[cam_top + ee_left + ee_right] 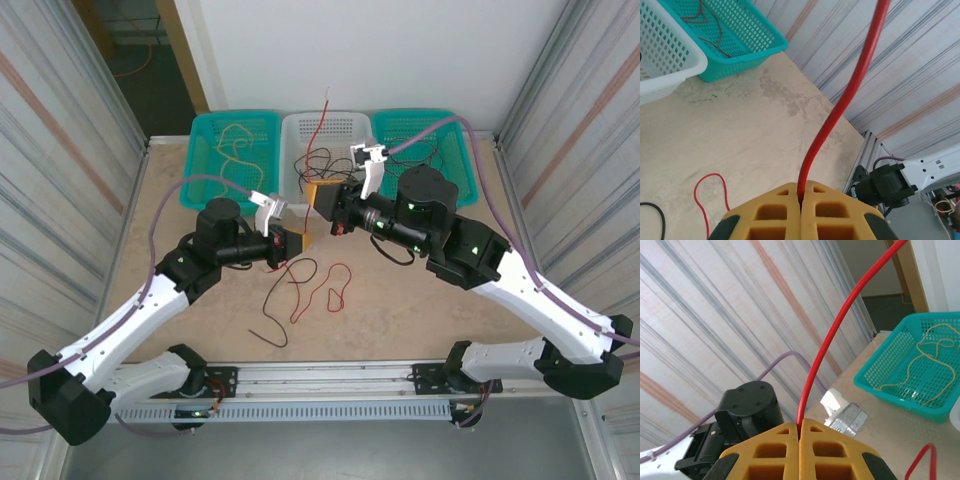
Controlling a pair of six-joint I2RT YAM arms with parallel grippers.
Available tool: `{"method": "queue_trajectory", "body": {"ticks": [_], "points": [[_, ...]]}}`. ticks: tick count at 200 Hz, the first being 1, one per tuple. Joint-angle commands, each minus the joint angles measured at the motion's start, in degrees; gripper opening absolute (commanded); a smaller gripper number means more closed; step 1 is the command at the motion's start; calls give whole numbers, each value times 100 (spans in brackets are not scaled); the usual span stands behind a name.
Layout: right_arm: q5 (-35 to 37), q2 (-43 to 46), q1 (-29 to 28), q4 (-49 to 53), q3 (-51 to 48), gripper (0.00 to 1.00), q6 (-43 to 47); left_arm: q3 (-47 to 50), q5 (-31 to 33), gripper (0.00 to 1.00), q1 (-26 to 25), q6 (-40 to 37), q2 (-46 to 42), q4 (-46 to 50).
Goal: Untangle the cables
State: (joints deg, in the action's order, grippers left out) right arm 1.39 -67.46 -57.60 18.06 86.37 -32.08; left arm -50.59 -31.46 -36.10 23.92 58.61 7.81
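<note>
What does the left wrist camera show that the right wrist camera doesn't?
Left wrist camera, not the right: a white basket, a teal basket with red wires inside, and on the table a red loop and a black cable.

Right wrist camera instead: a second teal basket holding a yellowish-tan cable, plus the other arm's black joint and lilac hose.

Both: a yellow claw, the left claw and the right claw, shut on a red cable that rises out of frame, with striped walls behind.
</note>
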Motion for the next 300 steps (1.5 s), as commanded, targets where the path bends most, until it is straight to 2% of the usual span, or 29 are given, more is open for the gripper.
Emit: {"method": "queue_trajectory", "body": {"ticks": [1,35,76,103,130,156,162,176,193,221,249,275,300], "points": [[136,153,233,-135,328,0,210,-49,61,0,-68,-140,5,45],[509,258,731,-47,494,0,235,109,129,0,-259,-311,-12,89],[-144,158,1680,-24,770,0,0,221,185,0,-339,-428,-25,266],[-292,28,2055,37,995,0,39,329,191,0,-381,-412,-51,188],[-742,-239,2529,117,1285,0,-59,335,285,0,-460,-504,-42,257],[-945,-441,2703,183,1474,0,-65,155,385,0,-468,-552,-32,452],[-975,-490,2733,199,1504,0,-46,96,457,9,-470,-581,-50,538],[-1127,-609,2863,268,1619,0,-37,-71,647,37,-471,-706,-132,822],[-1136,-711,2988,350,1737,0,2,-195,946,53,-468,-837,-318,1114],[-899,-850,3200,583,1972,0,247,-185,1369,62,-474,-883,-686,1363],[-589,-1247,3590,1111,2557,0,468,137,1876,63,-461,-673,-1138,1587],[-122,-1573,3878,1148,2621,0,871,355,2258,64,-460,-529,-1525,1756],[-181,-2221,4354,1338,2939,0,928,327,2707,66,-462,-461,-1684,1892]]}}
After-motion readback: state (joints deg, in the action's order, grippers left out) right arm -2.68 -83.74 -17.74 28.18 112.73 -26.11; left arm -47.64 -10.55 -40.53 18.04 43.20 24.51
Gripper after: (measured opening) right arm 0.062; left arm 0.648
